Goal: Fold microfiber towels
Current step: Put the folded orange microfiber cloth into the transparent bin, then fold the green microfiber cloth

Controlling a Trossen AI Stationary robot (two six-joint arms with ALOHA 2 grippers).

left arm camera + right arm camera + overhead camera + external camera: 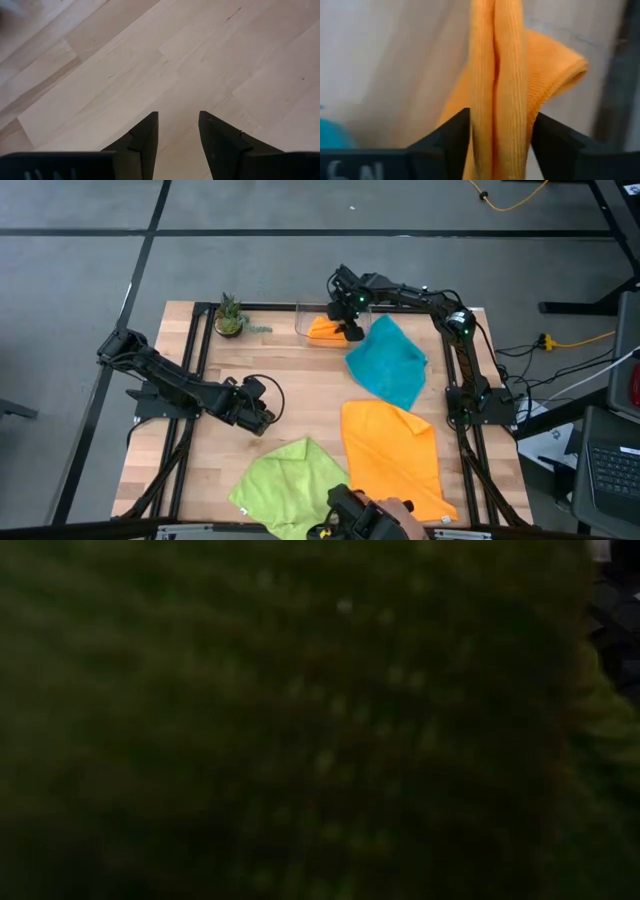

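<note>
Right gripper [350,330]: at the far edge of the worktop [300,395], over the clear bin [306,320]; fingers [451,135] parted either side of a doubled orange towel [505,90], flanking the fold, no squeeze visible (probably releasing it so the folded cloth drops into the bin).
Folded orange towel: bunched at the bin, clear of the teal towel's far corner.
Teal towel [388,362]: flat, crumpled, just beside the bin, unfolded.
Second orange towel [392,455]: spread near the front edge, within the right arm's reach.
Lime green towel [288,480]: front edge, partly turned over; likely what is blocking the low view.
Left gripper [262,412]: waiting low over bare wood mid-worktop, fingers [145,142] apart, holding nothing.
Potted plant [230,318]: far left corner, clear of the work.
</note>
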